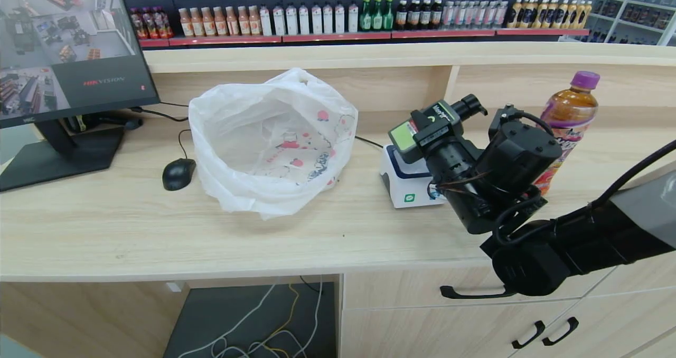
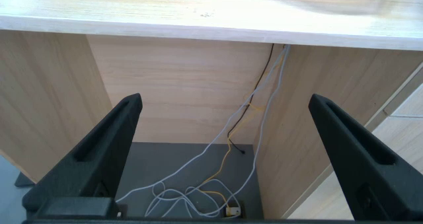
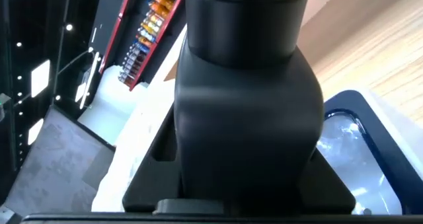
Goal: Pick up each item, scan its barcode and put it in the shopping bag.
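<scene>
- Shopping bag (image 1: pixel 274 136): white plastic, printed in red, stood open at mid-worktop (image 1: pixel 132 226), mouth upward. No goods can be made out inside.
- Barcode scanner (image 1: pixel 409 189): white and blue box, set just beside the bag on its right, with the window (image 3: pixel 360 138) facing up.
- Right gripper (image 1: pixel 435 139): closed on a small dark container (image 1: pixel 409 133) with a green label, held on its side over the scanner and clear of it. The container (image 3: pixel 241 118) is seen close against the right wrist camera, above the scanner window.
- Drink bottle (image 1: pixel 567 120): amber, purple cap, upright toward the right rear of the worktop, behind the right arm.
- Left gripper (image 2: pixel 225 102): jaws spread wide, nothing held. It is positioned in front of the worktop's front edge (image 2: pixel 132 12), higher than the top, facing the open recess where loose cables (image 2: pixel 218 158) lie.
- Mouse (image 1: pixel 178 173): placed left of the bag.
- Monitor (image 1: pixel 68 46): stood at the left rear corner.
</scene>
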Robot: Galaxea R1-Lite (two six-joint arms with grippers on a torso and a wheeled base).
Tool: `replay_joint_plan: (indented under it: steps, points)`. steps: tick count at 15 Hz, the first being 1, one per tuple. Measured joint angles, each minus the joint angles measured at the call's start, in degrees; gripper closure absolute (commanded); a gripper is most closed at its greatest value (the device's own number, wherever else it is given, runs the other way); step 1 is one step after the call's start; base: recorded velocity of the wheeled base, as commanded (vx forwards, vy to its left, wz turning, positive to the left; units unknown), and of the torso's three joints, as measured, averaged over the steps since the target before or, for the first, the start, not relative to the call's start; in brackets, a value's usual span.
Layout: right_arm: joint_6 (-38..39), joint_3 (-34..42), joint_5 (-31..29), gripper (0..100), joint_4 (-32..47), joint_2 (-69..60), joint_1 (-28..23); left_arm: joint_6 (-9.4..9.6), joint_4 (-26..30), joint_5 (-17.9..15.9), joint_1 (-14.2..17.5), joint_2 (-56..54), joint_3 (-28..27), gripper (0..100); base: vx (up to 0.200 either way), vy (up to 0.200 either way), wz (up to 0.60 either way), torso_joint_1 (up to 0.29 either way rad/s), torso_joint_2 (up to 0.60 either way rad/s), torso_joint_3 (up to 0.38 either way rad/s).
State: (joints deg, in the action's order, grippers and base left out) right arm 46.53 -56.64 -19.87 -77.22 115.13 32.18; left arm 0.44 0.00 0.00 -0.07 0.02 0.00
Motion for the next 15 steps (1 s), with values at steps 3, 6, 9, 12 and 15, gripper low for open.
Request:
replay_joint_plan:
  steps: [3, 6, 9, 12, 15]
  points:
    - [0.2, 0.0, 0.0, 100, 0.0, 0.7, -0.7, 0.0, 0.0, 0.0, 0.0, 0.0, 0.0, 0, 0.0, 0.0, 0.0, 0.0, 0.0, 0.0]
    - [0.7, 0.1, 0.0, 100, -0.1, 0.9, -0.7, 0.0, 0.0, 0.0, 0.0, 0.0, 0.0, 0, 0.0, 0.0, 0.0, 0.0, 0.0, 0.0]
    - [0.9, 0.3, -0.1, 100, -0.2, 1.0, -0.7, 0.0, 0.0, 0.0, 0.0, 0.0, 0.0, 0, 0.0, 0.0, 0.0, 0.0, 0.0, 0.0]
    - [0.9, 0.3, -0.4, 100, -0.2, 1.0, -0.7, 0.0, 0.0, 0.0, 0.0, 0.0, 0.0, 0, 0.0, 0.0, 0.0, 0.0, 0.0, 0.0]
    - [1.2, 0.5, -1.2, 100, -0.3, 1.0, -0.7, 0.0, 0.0, 0.0, 0.0, 0.0, 0.0, 0, 0.0, 0.0, 0.0, 0.0, 0.0, 0.0]
